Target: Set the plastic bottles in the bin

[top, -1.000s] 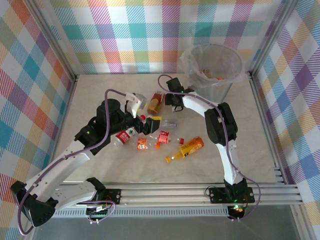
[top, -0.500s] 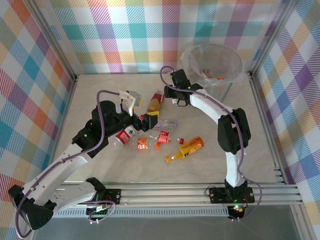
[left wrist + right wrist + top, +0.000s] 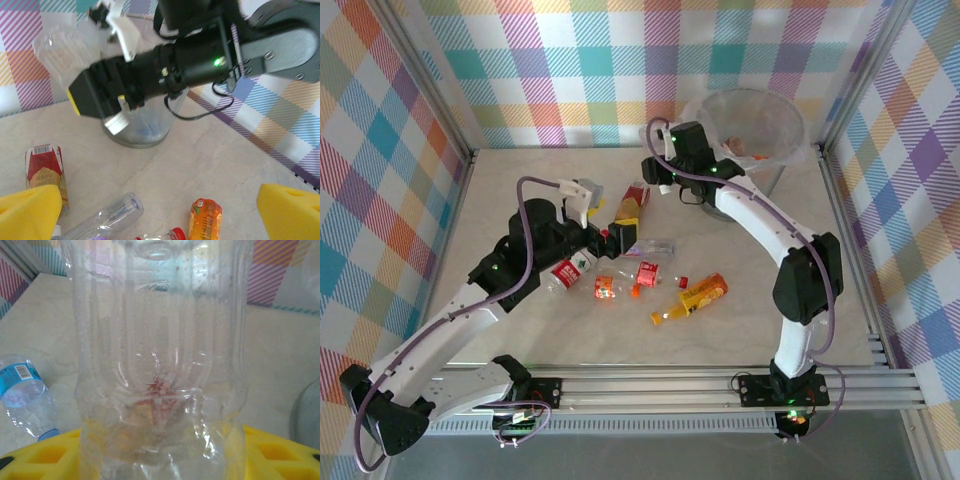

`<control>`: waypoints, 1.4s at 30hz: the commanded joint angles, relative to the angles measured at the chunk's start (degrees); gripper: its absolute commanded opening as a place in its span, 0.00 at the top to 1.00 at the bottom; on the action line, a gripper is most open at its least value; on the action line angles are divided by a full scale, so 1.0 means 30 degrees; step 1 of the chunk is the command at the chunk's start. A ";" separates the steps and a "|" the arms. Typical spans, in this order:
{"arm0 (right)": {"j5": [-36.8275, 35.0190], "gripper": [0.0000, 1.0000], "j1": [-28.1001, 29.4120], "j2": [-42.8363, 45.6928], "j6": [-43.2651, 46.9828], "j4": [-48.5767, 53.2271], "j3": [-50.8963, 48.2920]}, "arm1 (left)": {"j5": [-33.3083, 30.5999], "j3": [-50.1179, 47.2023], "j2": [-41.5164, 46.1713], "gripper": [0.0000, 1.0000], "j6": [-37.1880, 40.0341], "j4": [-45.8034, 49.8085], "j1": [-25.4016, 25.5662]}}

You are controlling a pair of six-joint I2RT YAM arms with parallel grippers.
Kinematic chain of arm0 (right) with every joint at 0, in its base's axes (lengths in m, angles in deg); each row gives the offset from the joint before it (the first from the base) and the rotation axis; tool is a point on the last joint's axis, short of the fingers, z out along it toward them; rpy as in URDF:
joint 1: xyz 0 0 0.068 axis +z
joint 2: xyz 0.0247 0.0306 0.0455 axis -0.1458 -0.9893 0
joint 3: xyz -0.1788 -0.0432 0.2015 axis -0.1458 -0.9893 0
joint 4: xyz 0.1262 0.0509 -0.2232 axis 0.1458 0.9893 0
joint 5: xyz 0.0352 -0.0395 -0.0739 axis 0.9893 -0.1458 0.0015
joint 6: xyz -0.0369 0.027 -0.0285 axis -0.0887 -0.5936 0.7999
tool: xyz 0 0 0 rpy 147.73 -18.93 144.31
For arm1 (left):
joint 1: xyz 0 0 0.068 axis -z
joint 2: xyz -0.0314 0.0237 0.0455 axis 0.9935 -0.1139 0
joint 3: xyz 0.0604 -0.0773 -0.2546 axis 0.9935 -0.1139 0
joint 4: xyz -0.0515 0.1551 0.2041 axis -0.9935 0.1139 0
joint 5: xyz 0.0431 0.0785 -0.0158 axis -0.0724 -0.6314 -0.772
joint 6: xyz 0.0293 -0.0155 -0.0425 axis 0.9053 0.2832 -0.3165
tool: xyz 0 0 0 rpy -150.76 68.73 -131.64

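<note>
- A clear bottle (image 3: 160,365) was pinched by the right fingers (image 3: 40,460), just beside the bin (image 3: 762,180)'s rim.
- The left fingers (image 3: 30,207) were spread wide above loose bottles (image 3: 703,293) lying on the counter (image 3: 770,310), near the bin.

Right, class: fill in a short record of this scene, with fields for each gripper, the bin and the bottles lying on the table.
bin: tall round translucent grey wastebasket with clear liner, far right of table, something orange inside
left gripper: open, holding nothing, over the middle of the table
right gripper: shut on a clear ribbed plastic bottle, close to the bin's left side
on table: orange plastic bottle lying down, red-labelled clear bottle, several more
</note>
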 commanded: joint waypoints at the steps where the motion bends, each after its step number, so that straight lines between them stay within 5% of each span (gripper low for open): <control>1: 0.0259 0.41 -0.0047 0.0966 0.0969 0.0534 0.1235 | 0.0097 0.0642 -0.0022 0.00 -0.0684 0.0055 0.0256; 24: 0.0747 0.42 -0.6296 0.0674 -0.0074 0.4200 0.5031 | -0.0495 0.1186 -0.0864 0.00 -0.1166 0.0109 0.0260; 42: 0.2022 0.41 -0.8356 -0.2601 0.0335 0.7630 0.8308 | 0.1445 0.2341 -0.1652 0.00 0.0774 0.2500 0.0261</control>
